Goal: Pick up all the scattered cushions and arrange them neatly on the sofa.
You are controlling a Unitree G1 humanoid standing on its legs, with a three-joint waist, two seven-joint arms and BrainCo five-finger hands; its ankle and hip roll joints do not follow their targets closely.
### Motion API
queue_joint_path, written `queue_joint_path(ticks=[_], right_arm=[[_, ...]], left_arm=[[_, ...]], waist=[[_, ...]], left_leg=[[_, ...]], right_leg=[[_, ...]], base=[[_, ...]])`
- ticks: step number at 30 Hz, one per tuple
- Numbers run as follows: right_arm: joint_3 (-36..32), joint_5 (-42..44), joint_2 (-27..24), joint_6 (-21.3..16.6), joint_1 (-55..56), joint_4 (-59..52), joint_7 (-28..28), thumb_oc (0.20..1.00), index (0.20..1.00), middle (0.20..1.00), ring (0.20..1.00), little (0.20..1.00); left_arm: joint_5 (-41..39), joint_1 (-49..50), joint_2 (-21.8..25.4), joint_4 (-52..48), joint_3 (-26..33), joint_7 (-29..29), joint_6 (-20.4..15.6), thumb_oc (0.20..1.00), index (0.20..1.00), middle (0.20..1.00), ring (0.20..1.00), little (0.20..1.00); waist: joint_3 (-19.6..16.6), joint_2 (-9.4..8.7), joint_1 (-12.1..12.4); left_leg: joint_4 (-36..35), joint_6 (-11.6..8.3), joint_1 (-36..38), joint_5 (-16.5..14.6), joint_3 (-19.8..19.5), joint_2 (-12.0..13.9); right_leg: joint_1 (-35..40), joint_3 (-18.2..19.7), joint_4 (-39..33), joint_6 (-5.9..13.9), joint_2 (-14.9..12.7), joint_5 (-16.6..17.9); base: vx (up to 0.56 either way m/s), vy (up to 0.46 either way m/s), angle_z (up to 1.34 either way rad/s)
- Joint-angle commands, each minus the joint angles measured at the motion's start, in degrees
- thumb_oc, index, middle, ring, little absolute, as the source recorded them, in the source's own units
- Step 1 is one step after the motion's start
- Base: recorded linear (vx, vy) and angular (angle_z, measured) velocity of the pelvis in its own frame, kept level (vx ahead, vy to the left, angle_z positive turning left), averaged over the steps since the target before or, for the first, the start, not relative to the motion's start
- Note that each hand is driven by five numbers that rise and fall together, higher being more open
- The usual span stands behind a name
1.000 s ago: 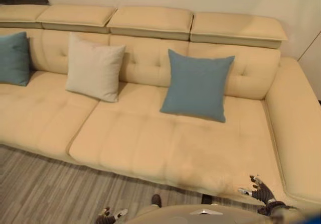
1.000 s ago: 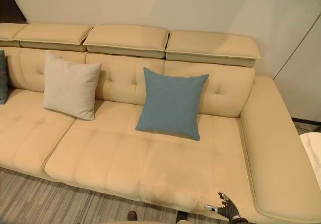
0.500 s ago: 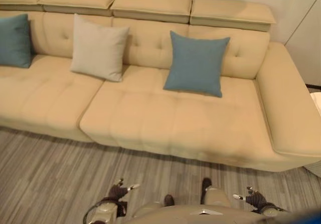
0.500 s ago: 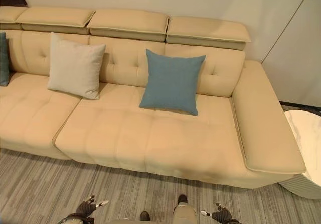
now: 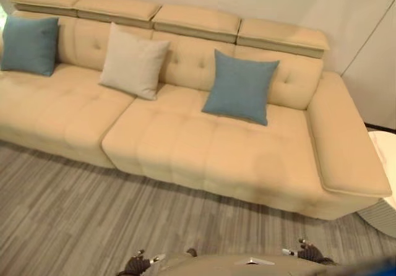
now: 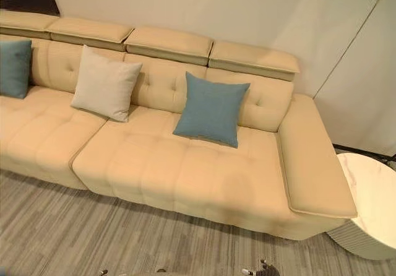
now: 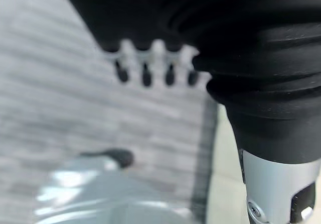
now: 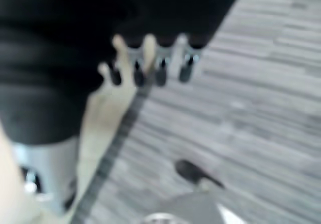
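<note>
Now the view has drawn back from the beige tufted sofa (image 5: 204, 152), where two teal square cushions (image 5: 240, 94) (image 5: 28, 44) and a cream one (image 5: 132, 69) lean upright across the frame's upper half, while both hands (image 5: 137, 265) (image 5: 307, 252) hang low, relaxed and empty, suggesting the arranging is finished.

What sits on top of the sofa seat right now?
Three cushions stand on the sofa against its backrest: a blue cushion, a cream cushion, and another blue cushion. What lies behind each cushion is covered.
</note>
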Motion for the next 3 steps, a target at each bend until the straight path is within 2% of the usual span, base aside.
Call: queue_joint_path(ticks=[1, 3], right_arm=[[0.46, -0.41, -1.84, -0.76, -3.40, 0.00, -0.26, 1.000, 1.000, 1.000, 1.000, 1.000], [0.55, -0.49, -1.70, -0.77, -3.35, 0.09, -0.24, 1.000, 1.000, 1.000, 1.000, 1.000]], left_arm=[[1.83, -3.46, -0.17, 1.29, 0.85, -0.41, -0.79, 1.000, 1.000, 1.000, 1.000, 1.000], [2.00, -3.45, -0.20, 1.43, 0.69, -0.37, -0.77, 1.000, 1.000, 1.000, 1.000, 1.000]], waist=[[1.53, 0.70, -0.27], [1.53, 0.68, -0.32]], left_leg=[[-2.11, -3.23, 4.12, -0.14, -1.44, 0.97], [-2.26, -3.33, 4.21, -0.02, -1.52, 1.09]], right_leg=[[0.51, -0.19, -0.16, 4.86, -0.83, 4.25], [0.64, -0.36, -0.27, 4.82, -0.68, 4.20]], base=[[-0.01, -0.023, 0.03], [-0.02, -0.030, 0.05]])
